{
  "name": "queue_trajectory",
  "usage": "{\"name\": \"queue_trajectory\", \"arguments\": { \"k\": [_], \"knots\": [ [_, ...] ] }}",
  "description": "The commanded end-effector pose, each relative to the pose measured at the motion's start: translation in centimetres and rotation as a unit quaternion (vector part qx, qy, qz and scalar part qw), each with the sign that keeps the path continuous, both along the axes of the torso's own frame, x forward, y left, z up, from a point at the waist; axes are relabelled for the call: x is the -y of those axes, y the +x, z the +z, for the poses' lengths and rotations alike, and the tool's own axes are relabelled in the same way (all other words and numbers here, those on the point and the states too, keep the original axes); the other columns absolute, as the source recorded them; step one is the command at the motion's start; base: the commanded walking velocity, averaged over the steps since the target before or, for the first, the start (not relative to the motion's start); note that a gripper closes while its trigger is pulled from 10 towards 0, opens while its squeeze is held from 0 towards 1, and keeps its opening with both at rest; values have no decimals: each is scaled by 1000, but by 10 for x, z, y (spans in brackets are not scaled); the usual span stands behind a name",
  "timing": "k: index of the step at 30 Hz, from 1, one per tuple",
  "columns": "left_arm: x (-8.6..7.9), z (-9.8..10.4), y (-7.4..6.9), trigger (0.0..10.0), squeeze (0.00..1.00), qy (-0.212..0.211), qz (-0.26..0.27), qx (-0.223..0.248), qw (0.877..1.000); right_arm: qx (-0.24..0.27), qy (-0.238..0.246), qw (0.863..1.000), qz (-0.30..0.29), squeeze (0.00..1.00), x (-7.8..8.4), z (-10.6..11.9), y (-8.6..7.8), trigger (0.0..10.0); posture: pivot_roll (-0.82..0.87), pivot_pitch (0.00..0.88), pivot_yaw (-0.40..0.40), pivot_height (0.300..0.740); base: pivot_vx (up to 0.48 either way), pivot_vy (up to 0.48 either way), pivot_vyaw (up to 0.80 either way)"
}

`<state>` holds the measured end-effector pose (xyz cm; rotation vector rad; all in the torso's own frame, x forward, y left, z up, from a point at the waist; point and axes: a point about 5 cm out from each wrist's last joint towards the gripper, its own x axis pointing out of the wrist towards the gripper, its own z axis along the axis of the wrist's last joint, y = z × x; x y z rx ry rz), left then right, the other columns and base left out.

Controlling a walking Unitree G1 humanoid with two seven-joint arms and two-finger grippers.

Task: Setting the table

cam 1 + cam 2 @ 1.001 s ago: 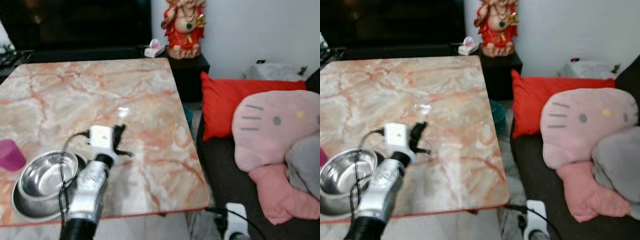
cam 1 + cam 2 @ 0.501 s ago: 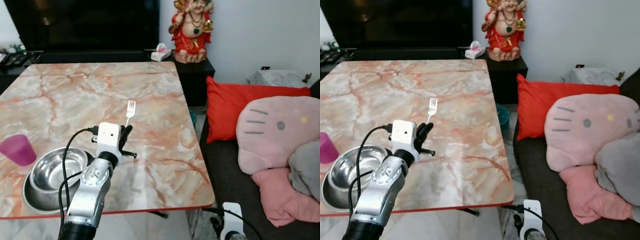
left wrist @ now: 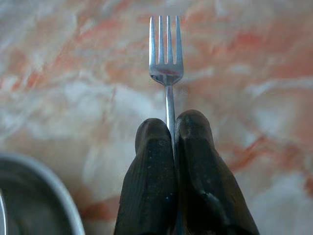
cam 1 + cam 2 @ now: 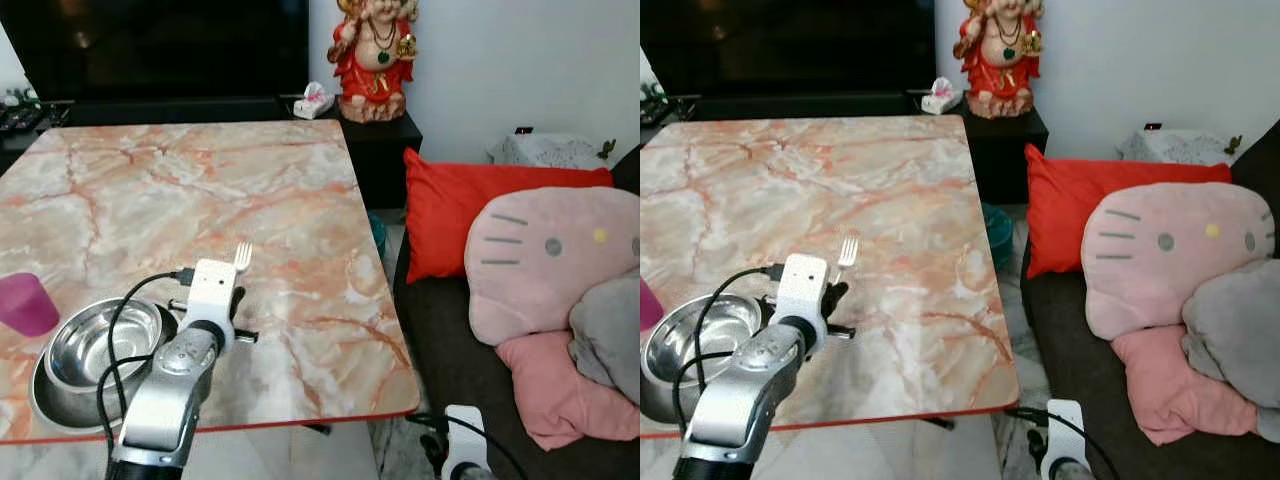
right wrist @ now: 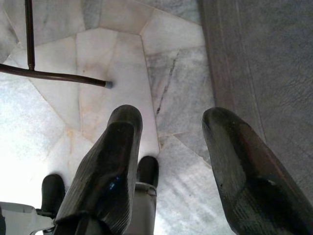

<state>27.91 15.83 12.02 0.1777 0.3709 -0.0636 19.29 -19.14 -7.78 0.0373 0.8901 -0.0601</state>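
Observation:
My left gripper (image 3: 170, 128) is shut on the handle of a silver fork (image 3: 166, 54), whose tines stick out past the fingertips. In the head view the fork (image 4: 241, 257) hangs low over the marble table (image 4: 180, 190), just right of a steel bowl (image 4: 88, 347) that sits in a grey dish (image 4: 45, 398). A purple cup (image 4: 22, 303) stands at the table's left edge. My right gripper (image 5: 168, 129) hangs open over the tiled floor, nothing between its fingers.
A dark sofa on the right carries a red cushion (image 4: 470, 205) and a pink cat-face pillow (image 4: 550, 265). A red figurine (image 4: 365, 55) stands on a black cabinet behind the table. My white right gripper and its cable (image 4: 460, 455) hang over the floor near the table's right corner.
My left gripper has come down and toward the near edge with the fork, now beside the steel bowl. The head camera has also shifted between frames.

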Motion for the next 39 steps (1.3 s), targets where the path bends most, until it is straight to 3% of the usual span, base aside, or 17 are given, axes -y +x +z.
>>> {"name": "queue_trajectory", "arguments": {
  "k": [1, 32, 36, 38, 39],
  "knots": [
    [-3, -9, -4, 10000, 0, 10, 2, -28, 1000, 0, 0, 1000, 6, 0, -1, 1, 3, 10000, 94, 2, -5, 740, 0, 0, 0],
    [-11, -11, -12, 10000, 0, 21, 17, -71, 997, -4, 3, 1000, 19, 0, -1, 1, 3, 10000, 98, 6, -8, 740, 0, 0, 0],
    [-10, -11, -11, 10000, 94, 20, 16, -72, 997, -4, 3, 1000, 20, 0, -1, 1, 3, 10000, 100, 7, -8, 740, 0, 0, 0],
    [-10, -11, -11, 10000, 435, 20, 15, -73, 997, -4, 3, 1000, 20, 0, -1, 1, 3, 10000, 98, 6, -8, 740, 0, 0, 0],
    [-9, -11, -11, 10000, 435, 19, 15, -73, 997, -4, 3, 1000, 20, 0, -1, 1, 3, 10000, 99, 6, -9, 740, 0, 0, 0]
  ]
}}
